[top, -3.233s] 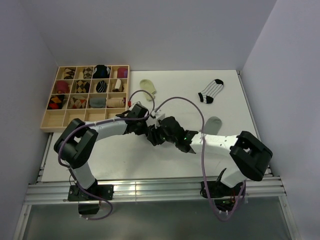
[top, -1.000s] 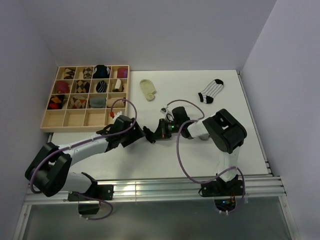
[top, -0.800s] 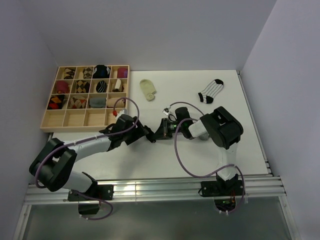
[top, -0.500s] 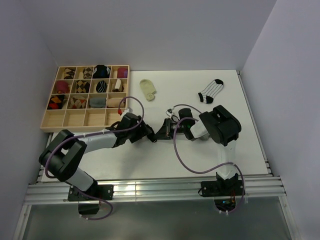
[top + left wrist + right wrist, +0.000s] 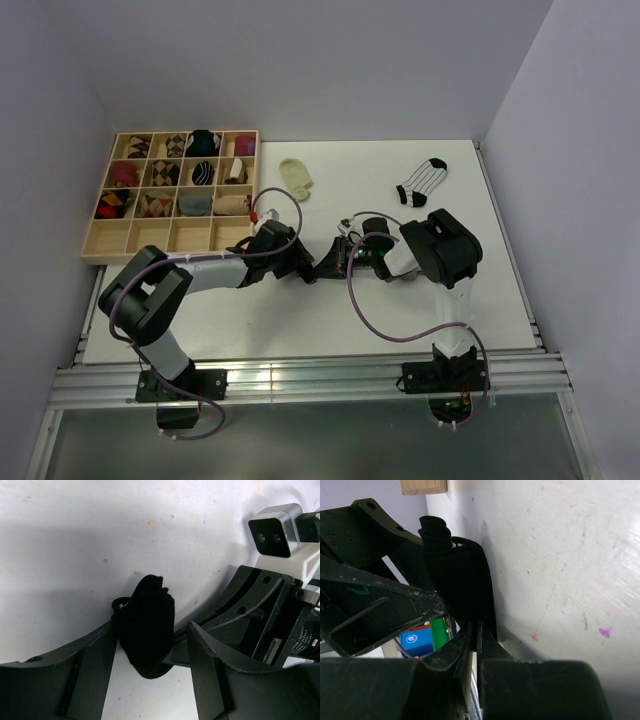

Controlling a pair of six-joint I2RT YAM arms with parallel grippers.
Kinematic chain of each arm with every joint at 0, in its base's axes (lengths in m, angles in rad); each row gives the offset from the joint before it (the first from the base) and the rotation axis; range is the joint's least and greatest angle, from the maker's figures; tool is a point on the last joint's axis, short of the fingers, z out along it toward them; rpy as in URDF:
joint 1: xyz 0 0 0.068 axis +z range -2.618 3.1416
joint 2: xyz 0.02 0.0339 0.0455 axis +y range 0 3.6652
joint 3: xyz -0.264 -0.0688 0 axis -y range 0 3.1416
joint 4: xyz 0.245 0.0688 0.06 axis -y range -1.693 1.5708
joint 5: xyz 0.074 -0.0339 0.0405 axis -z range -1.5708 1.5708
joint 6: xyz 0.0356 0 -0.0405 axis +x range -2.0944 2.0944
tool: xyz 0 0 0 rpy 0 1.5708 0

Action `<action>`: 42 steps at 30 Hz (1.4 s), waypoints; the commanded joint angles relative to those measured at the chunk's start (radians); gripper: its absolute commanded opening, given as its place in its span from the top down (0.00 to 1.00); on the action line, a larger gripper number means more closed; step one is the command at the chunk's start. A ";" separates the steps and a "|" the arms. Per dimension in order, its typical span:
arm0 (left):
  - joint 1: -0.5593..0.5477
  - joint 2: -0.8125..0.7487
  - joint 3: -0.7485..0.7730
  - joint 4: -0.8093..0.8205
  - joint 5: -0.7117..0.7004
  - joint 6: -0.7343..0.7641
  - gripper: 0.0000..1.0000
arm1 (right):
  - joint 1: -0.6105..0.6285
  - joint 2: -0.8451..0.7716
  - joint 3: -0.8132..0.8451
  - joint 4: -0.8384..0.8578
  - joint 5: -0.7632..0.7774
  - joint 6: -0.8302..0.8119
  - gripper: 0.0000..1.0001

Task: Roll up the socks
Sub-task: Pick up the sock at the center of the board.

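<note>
1. Black sock [image 5: 145, 625] sits mid-tabletop [image 5: 350, 200], bunched btwn both arms; looks only partly rolled.
2. Right end effector [image 5: 476, 630] is clenched on sock's edge. Left end effector [image 5: 152, 632] is spread around it, one finger touching.
3. Wooden tray [image 5: 150, 236] holds many rolled socks [image 5: 203, 143].
4. Cream sock [image 5: 296, 178] & striped sock [image 5: 422, 182] lie flat, still to do.

A wooden grid tray [image 5: 150, 237] sits at the white table's [image 5: 300, 320] far-left corner.
</note>
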 commanded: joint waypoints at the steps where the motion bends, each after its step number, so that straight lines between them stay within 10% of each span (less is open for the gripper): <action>1: -0.018 0.052 0.025 -0.047 -0.010 0.021 0.37 | -0.013 0.033 -0.015 -0.114 0.104 -0.062 0.92; 11: -0.038 0.131 0.074 -0.121 -0.041 0.012 0.51 | -0.017 0.043 -0.009 -0.134 0.116 -0.060 0.83; 21: -0.059 0.177 0.126 -0.216 -0.073 0.023 1.00 | -0.017 -0.149 -0.044 -0.255 0.238 -0.186 0.58; 42: -0.026 -0.162 0.365 -0.552 -0.397 0.133 1.00 | -0.016 -1.170 -0.050 -1.054 0.897 -0.520 0.33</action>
